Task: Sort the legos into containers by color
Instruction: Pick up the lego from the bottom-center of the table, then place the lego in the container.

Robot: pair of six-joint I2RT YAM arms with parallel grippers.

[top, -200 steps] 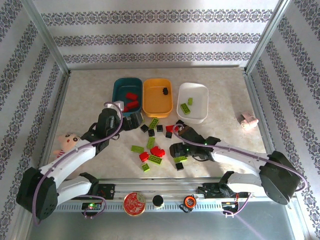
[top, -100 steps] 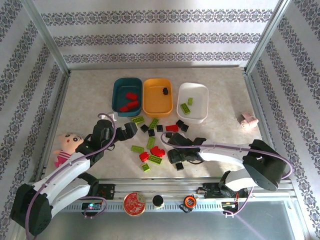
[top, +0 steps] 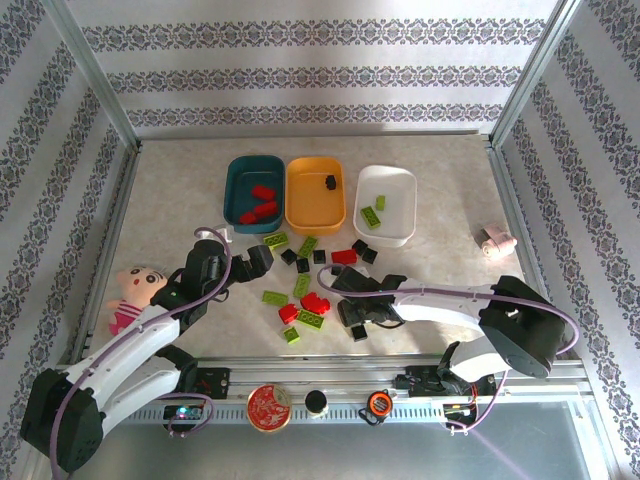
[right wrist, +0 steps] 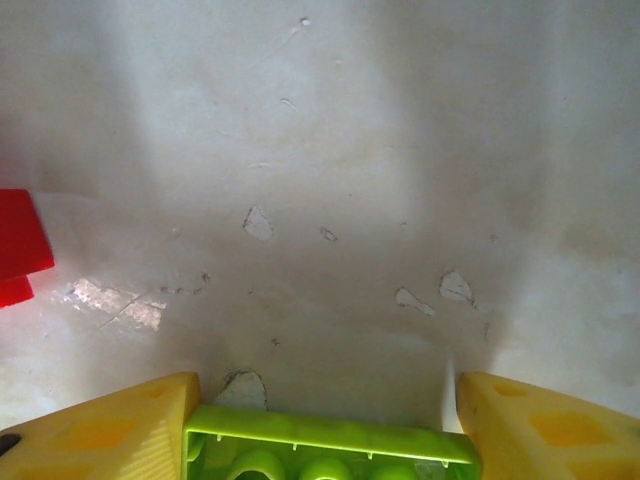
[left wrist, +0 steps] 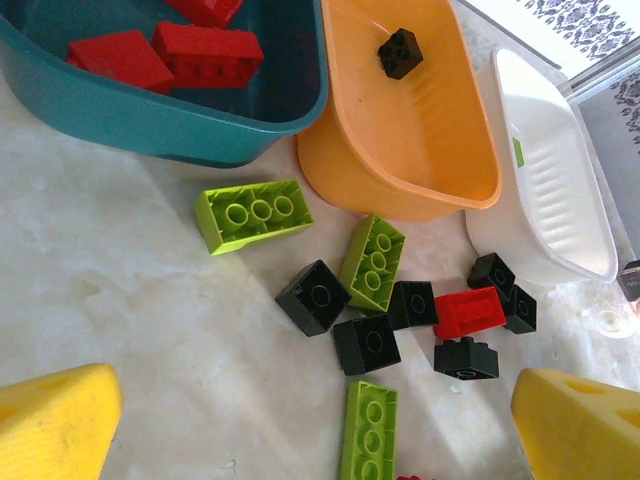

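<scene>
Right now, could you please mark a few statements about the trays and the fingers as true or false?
1. The orange tray holds one black brick. True.
2. The white tray holds red bricks. False: it holds lime green bricks.
3. A lime green brick lies between the right fingers. True.
4. The left fingers grip a black brick. False: they stand wide open and hold nothing.
5. The teal tray is empty. False: red bricks lie in it.
</scene>
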